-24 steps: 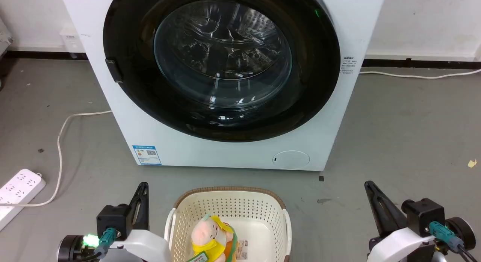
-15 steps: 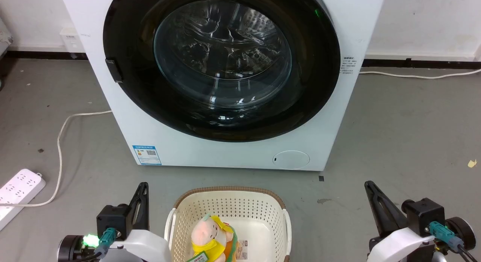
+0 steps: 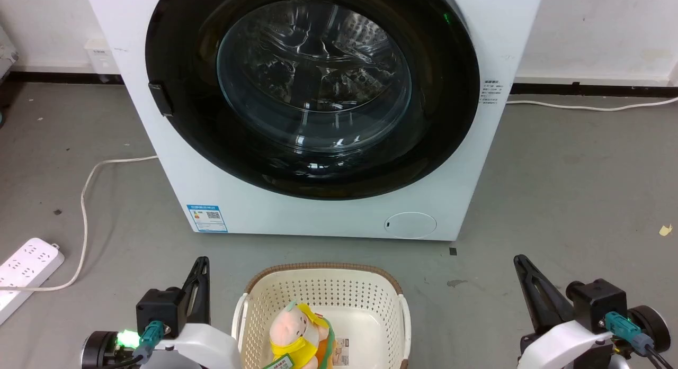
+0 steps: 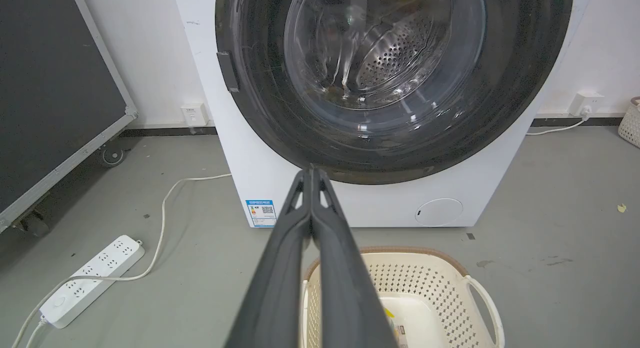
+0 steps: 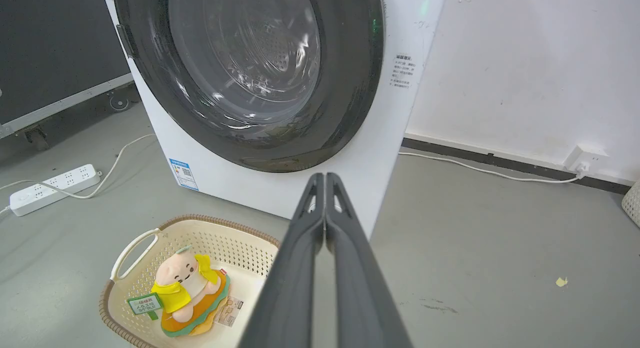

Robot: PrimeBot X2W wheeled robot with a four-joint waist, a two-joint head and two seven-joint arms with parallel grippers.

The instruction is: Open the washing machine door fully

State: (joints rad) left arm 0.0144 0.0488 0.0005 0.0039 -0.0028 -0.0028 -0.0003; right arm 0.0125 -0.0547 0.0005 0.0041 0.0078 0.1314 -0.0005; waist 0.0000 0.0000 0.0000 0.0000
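The washing machine door (image 3: 313, 78) sits shut in the washer front, well apart from both claws. The left claw (image 4: 311, 175) and the right claw (image 5: 325, 178) hang low, each with its fingers pressed together. I think a claw could slip off the small dark handle (image 3: 160, 99) on the glossy rim. The basket (image 3: 323, 270) with a plush toy (image 3: 296, 329) stands in the way, and a power strip (image 3: 26, 266) lies on the floor at the left.

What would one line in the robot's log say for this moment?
washing machine door: closed | left gripper: shut, off door | right gripper: shut, off door | laundry basket: holds plush toy
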